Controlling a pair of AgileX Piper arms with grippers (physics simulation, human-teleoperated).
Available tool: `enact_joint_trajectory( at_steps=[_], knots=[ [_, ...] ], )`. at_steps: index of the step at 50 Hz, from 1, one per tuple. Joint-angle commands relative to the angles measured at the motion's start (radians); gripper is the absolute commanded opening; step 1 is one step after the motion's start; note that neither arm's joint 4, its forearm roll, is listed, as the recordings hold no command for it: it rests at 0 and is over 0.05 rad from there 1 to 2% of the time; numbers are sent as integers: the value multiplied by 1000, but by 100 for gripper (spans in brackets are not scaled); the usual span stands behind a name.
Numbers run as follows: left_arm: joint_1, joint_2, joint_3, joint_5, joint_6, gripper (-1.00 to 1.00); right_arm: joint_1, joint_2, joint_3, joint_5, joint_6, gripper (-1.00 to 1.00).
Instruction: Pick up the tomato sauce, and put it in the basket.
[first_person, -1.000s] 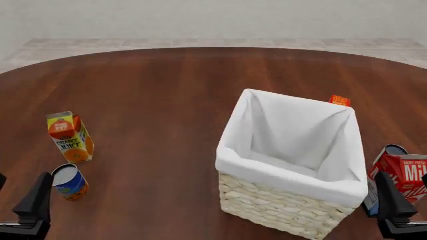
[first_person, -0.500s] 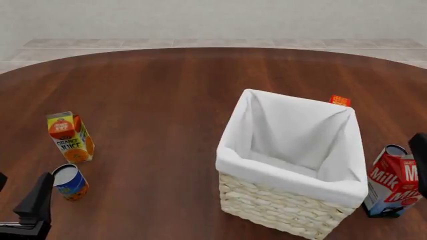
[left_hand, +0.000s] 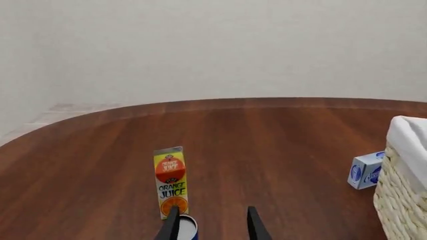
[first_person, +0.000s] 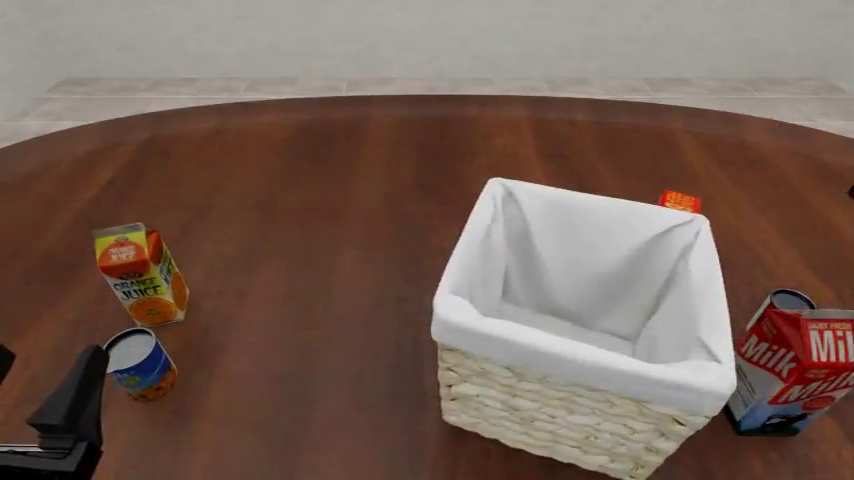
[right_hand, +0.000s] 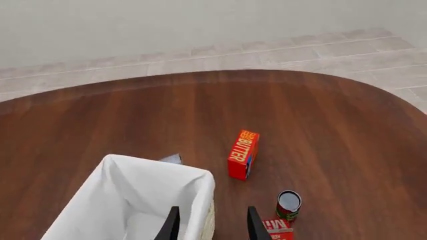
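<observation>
The tomato sauce (right_hand: 289, 205) is a small can with a red and green label, standing upright on the table beside a milk carton (right_hand: 280, 230). In the front view only the tomato sauce's grey top (first_person: 790, 299) shows behind that milk carton (first_person: 794, 370). The basket (first_person: 574, 355), pale wicker with a white liner, stands right of centre, and its rim (right_hand: 200, 180) shows in the right wrist view. My right gripper (right_hand: 211, 227) hangs open high above the basket's rim, empty. My left gripper (left_hand: 212, 230) is open and empty, low at the near left (first_person: 70, 410).
An orange juice carton (first_person: 139, 273) and a blue-and-orange can (first_person: 140, 363) stand just ahead of the left gripper. A red butter box (right_hand: 243, 154) stands beyond the basket. A small blue-and-white carton (left_hand: 365, 170) sits by the basket's far side.
The right arm has lifted away from the near right corner and almost left the front view, uncovering the milk carton. The left arm has not moved.
</observation>
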Motion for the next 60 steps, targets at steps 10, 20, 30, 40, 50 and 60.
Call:
enact_joint_trajectory(
  at_steps=[10, 20, 30, 40, 50, 60],
  knots=[
    [0, 0, 1, 1, -1, 100, -74, 283, -284, 200, -19, 100],
    [0, -1, 1, 0, 0, 100, -108, 415, -430, 285, 6, 100],
    [0, 2, -6, 4, 0, 100, -155, 522, -496, 336, 22, 100],
    [0, 0, 1, 0, -1, 100, -237, 596, -601, 400, -17, 100],
    [0, -1, 1, 0, 0, 100, -301, 667, -674, 448, -71, 100],
    [0, -1, 1, 0, 0, 100, -323, 699, -606, 382, -92, 100]
  ],
)
